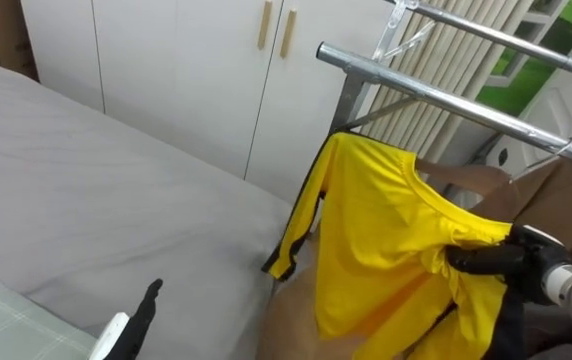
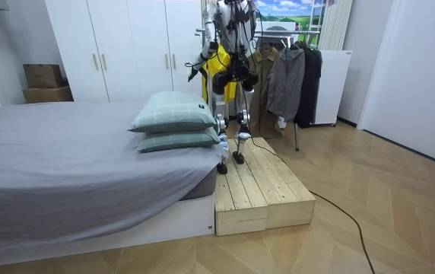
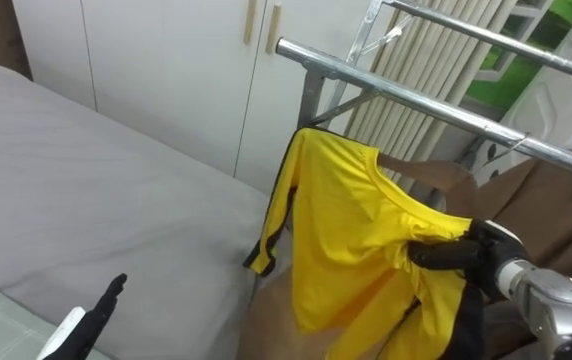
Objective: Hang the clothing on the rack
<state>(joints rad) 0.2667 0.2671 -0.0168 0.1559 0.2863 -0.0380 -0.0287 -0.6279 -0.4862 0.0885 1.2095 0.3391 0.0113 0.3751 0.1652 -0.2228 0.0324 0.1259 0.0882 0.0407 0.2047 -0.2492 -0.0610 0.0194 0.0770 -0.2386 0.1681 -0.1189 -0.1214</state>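
Right robot hand (image 1: pixel 494 258), at the lower right of the left eye view, has its dark fingers curled into a bunched fold of the yellow shirt (image 1: pixel 376 230) and grips it. From that pinch the shirt spreads toward the frame's centre: one shoulder peaks just under the near rail (image 1: pixel 416 85) of the clothes rack, and a black-trimmed sleeve drops toward the edge of the bed (image 1: pixel 66 200). Whether a hanger sits inside the shirt I cannot tell.

The move ahead turns on one relation – the rail lies above and a little left of the gripping robot hand, and its long axis slants from the upper middle down to the right edge. The shirt already hangs from that bar and need only be let go, and the right arm is clearly the nearer one. The left robot hand (image 1: pixel 138 312) is low at the lower left, fingers straight and empty, over the bed beside a pillow (image 1: pixel 6 320).

A second rail (image 1: pixel 526 45) runs higher up, a brown garment (image 1: pixel 471 182) hangs just behind the shirt and may crowd the spot, and a white wardrobe (image 1: pixel 186 60) stands across the upper left – in the room view the robot stands on a wooden platform (image 2: pixel 263 190) between bed and rack
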